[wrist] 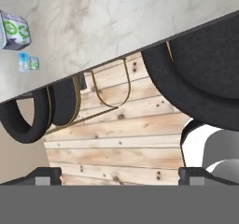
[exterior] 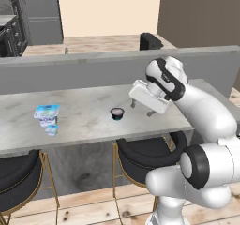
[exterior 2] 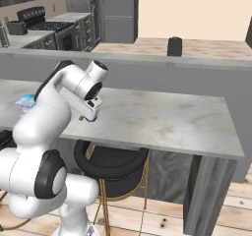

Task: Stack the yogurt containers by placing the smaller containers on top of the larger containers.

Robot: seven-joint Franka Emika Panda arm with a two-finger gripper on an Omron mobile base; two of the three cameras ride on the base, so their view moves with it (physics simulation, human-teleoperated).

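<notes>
The left base view is showing all three packs on the marble counter [exterior: 93, 114]: the pale-blue-and-white tub [exterior: 47, 114] lying near the left end, the tiny pale-blue pack [exterior: 52, 130] just beside it toward the front edge, and the dark round cup [exterior: 117, 113] standing well apart, mid-counter. The gripper [exterior: 142, 108] is hovering near the cup, jaws spread wide and holding nothing. In the right base view the arm is hiding the cup, leaving a corner of the tub showing. The hand view is looking over the counter's front edge at black stools [wrist: 196, 78], with tub and tiny pack at its left.
</notes>
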